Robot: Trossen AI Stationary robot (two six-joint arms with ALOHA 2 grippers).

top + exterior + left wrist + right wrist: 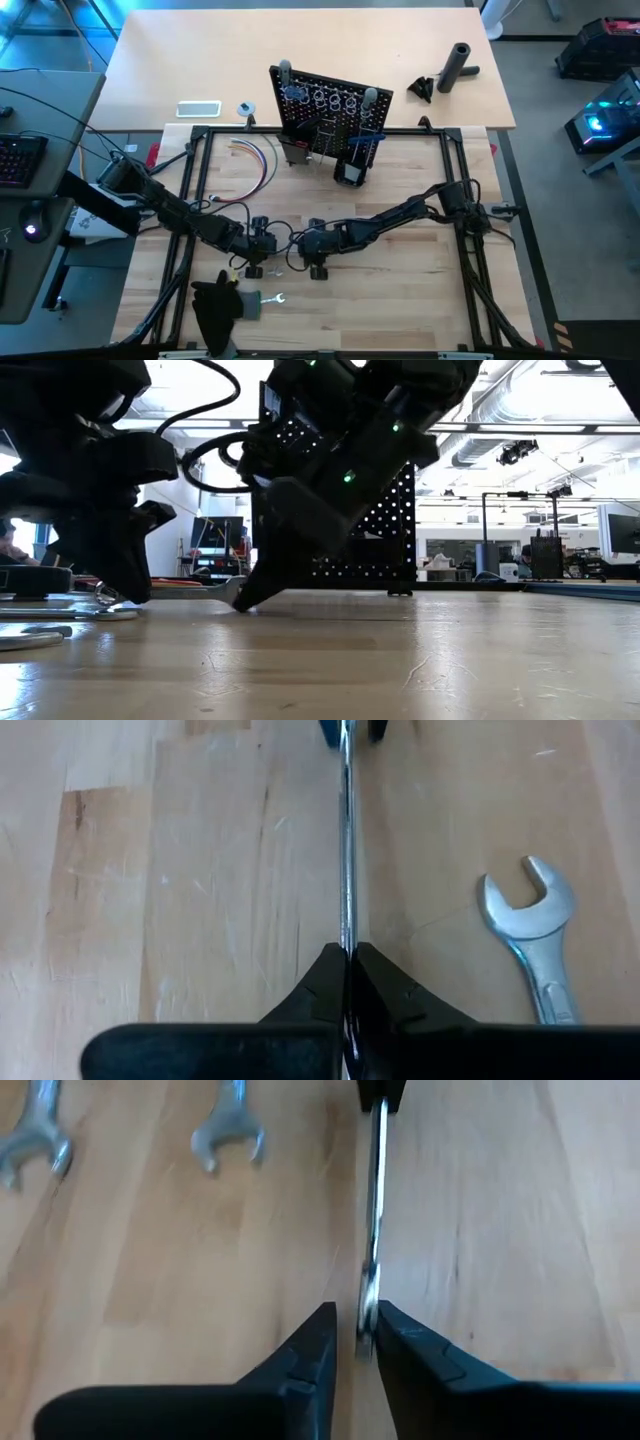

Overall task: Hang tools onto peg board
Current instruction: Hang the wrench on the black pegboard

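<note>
Pale wood tabletop (200,870): left gripper (348,970) pinches a thin steel wrench (347,840); right gripper (357,1330) spread around its other end.

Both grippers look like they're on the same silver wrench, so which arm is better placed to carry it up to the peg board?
Probably the right. The right gripper has one end of the silver wrench between its fingers, and its arm runs back beside the peg board. The left gripper is shut on the other end.

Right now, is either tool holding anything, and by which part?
The left tool pinches a silver wrench by one end, edge-on. Its other end sits inside the right tool, not yet clamped.
</note>
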